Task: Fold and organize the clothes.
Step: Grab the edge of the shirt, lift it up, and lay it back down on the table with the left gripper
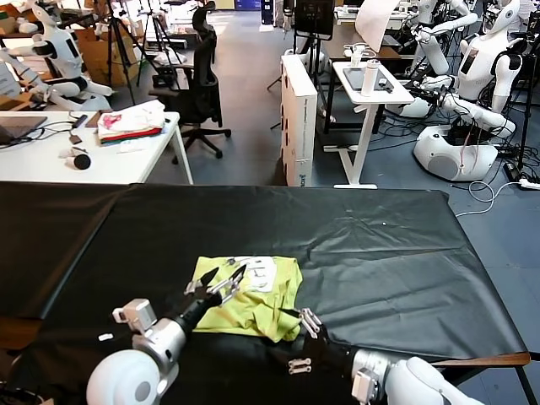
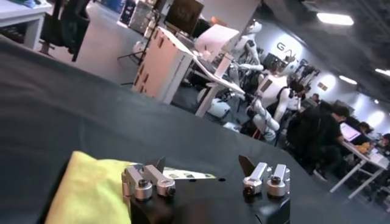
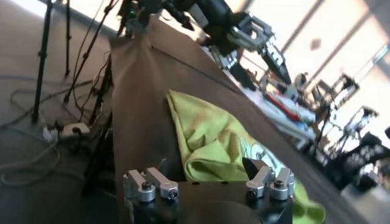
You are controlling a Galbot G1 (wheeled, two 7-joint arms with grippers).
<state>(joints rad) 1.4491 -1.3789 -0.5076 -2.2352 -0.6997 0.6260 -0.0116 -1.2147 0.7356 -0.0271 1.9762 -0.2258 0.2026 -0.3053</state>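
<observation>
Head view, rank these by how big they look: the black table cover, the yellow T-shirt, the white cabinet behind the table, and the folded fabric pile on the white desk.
1. black table cover, by far the largest
2. yellow T-shirt
3. white cabinet, close to the T-shirt; it stands farther off, so that order is unsure
4. folded fabric pile, smallest, also far from the camera
</observation>
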